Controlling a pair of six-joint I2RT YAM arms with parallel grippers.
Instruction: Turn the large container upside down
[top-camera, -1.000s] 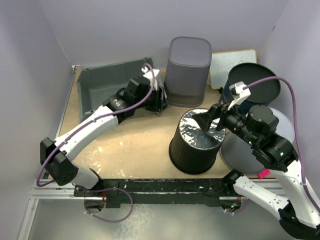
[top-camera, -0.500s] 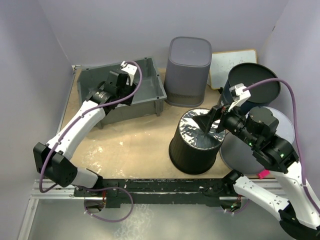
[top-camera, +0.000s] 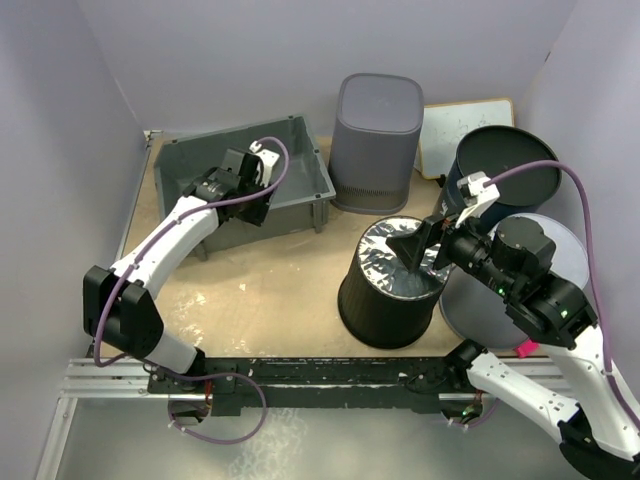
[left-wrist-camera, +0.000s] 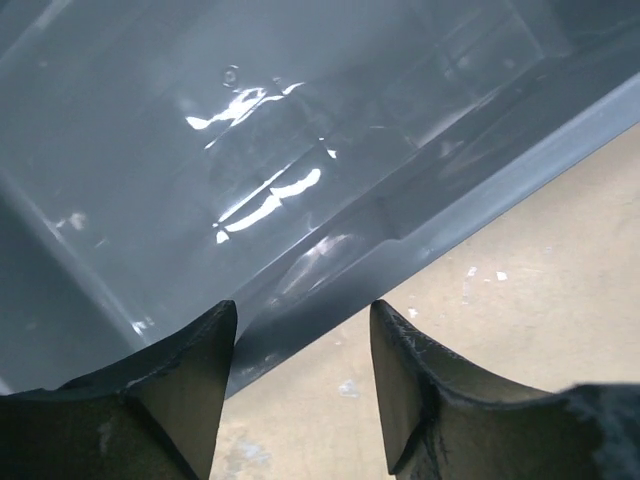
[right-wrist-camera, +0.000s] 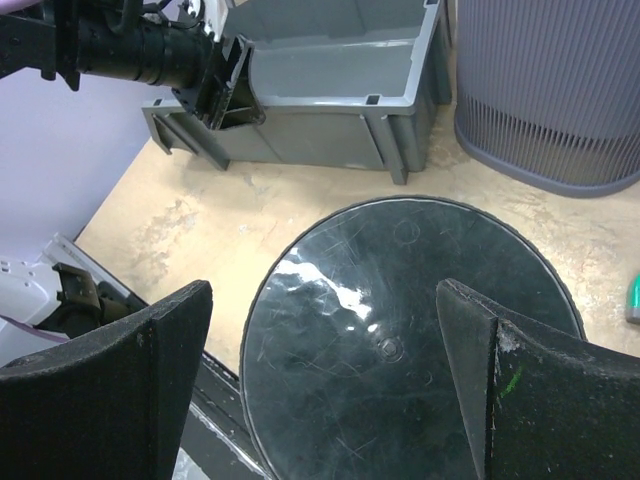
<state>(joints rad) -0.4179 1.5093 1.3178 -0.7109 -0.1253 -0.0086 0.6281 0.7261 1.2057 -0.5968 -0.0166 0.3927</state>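
Left wrist view: holding the left gripper (left-wrist-camera: 300, 335) well apart, clamping nothing, tips poised just at the near wall of the grey tub (left-wrist-camera: 200, 150), with the rim running across above them. Not showing clear contact with that wall. Glimpsing bare worktop (left-wrist-camera: 530, 300) just outside the tub on its near side.

Judging the grey tub to be the large container, and finding it sitting upright on the worktop with its mouth facing up. Reckoning the task not yet done: needing a hold on the rim or wall, then tipping the tub right over and settling it mouth-down.

Holding the right gripper (right-wrist-camera: 325, 290) spread wide as well, empty, hanging over the shiny base of the black bucket (right-wrist-camera: 400, 340), which is standing bottom-up to the right of the tub and nearer the arm bases. Not telling whether the tips are touching that base or hovering clear of it. Noting a ribbed grey bin (top-camera: 377, 140) standing just beside the tub's right end.
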